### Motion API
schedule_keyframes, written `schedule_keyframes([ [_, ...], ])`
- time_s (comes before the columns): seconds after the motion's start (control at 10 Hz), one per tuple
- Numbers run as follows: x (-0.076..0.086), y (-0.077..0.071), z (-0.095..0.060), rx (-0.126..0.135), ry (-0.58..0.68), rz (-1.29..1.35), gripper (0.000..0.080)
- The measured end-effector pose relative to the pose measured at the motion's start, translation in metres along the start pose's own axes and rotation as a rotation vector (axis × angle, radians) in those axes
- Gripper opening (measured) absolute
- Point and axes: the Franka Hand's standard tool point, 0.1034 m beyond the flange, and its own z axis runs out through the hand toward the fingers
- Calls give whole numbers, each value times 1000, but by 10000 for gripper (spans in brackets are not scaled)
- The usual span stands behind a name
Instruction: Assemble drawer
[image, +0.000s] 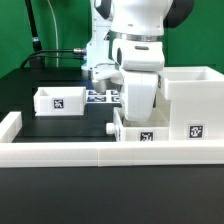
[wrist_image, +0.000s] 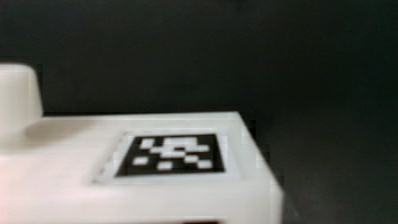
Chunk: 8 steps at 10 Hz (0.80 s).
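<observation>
A small white knobbed tray (image: 140, 130) with a square tag stands at the front, against the large white housing (image: 190, 100) on the exterior view's right. My gripper (image: 136, 112) is straight down on this tray and shut on its wall; the fingertips are hidden. In the wrist view the tray (wrist_image: 107, 190) fills the lower part, very close, with its tag (wrist_image: 173, 155) and its knob (wrist_image: 15, 95) showing. The second small tray (image: 55, 100), also tagged, sits apart on the exterior view's left.
The white border rail (image: 90, 152) runs along the front and up the left side. The marker board (image: 100, 97) lies behind the arm. The table top is black and a green wall stands at the back.
</observation>
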Motion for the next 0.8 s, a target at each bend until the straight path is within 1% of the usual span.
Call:
schedule_keyframes([
  [0.1, 9, 1, 0, -2, 4, -10, 42],
  [0.4, 7, 2, -1, -3, 4, 2, 42],
  [0.5, 7, 3, -2, -6, 4, 9, 278],
  [0.6, 7, 5, -7, -14, 4, 20, 278],
  [0.7, 7, 7, -13, -15, 2, 26, 451],
  [0.8, 5, 9, -23, -17, 0, 33, 451],
])
